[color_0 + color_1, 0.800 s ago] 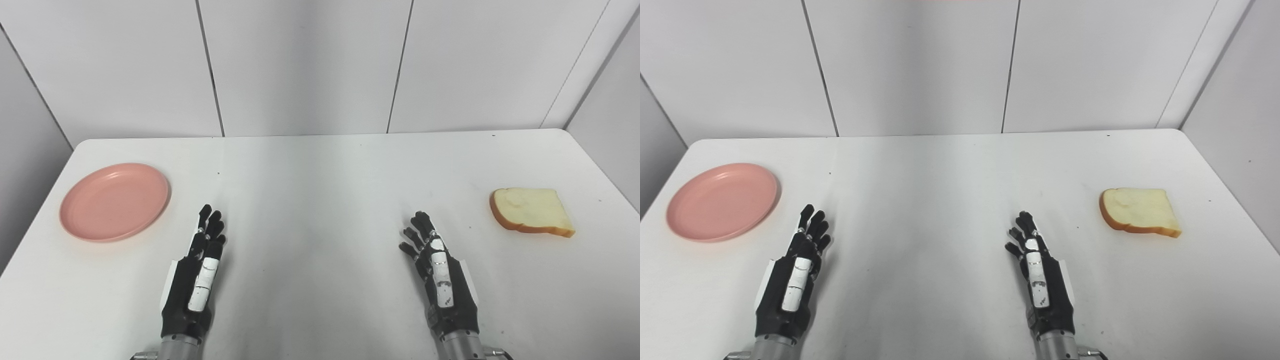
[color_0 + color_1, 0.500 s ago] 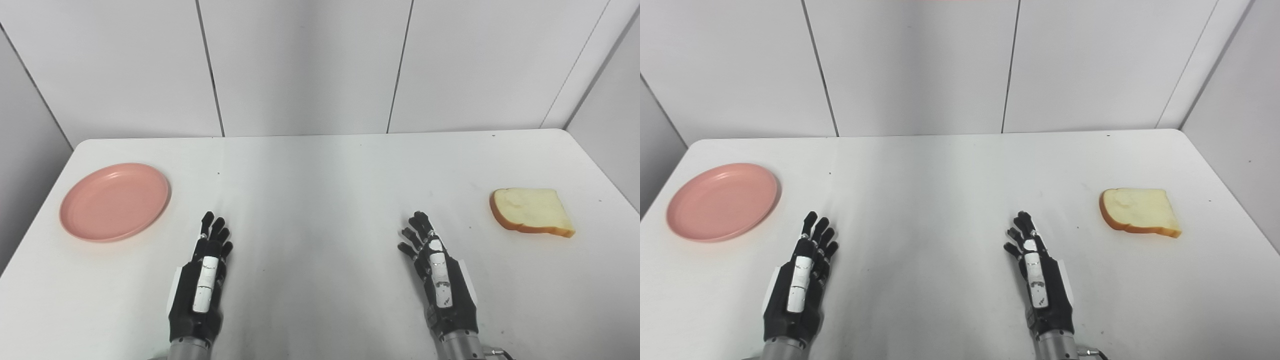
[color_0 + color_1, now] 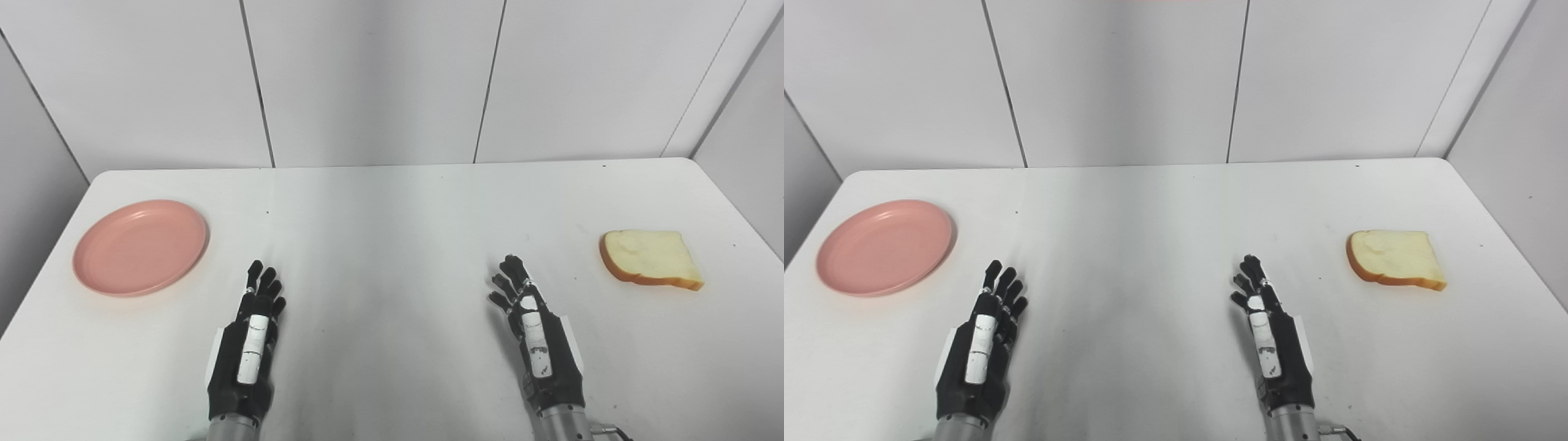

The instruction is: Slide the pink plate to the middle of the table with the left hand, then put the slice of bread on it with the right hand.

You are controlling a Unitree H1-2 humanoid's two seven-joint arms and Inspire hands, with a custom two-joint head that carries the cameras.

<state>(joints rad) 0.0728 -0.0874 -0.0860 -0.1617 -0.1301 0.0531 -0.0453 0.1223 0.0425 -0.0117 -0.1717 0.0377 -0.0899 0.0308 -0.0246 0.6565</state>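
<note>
No readable brand, label or writing on anything; only white patches on the backs of both hands. Desk (image 3: 392, 202) is plain white, matte, rounded far corners, a few small dark specks. Behind it: white wall panels with thin vertical seams, and grey side walls angling in at left and right.

Left hand (image 3: 245, 349) is low over the near desk, back facing up, fingers straight and slightly apart, holding nothing. Pink plate (image 3: 141, 246) sits flat on the desk, ahead of this hand and out to its left, well apart from it, near the desk's left edge.

Right hand (image 3: 539, 343) is low over the near desk too, fingers loosely spread and a bit curled, holding nothing. Slice of bread (image 3: 650, 258) lies flat, ahead of this hand and out to its right, well apart, crust edge toward the robot.

Desk middle between the hands is bare.
</note>
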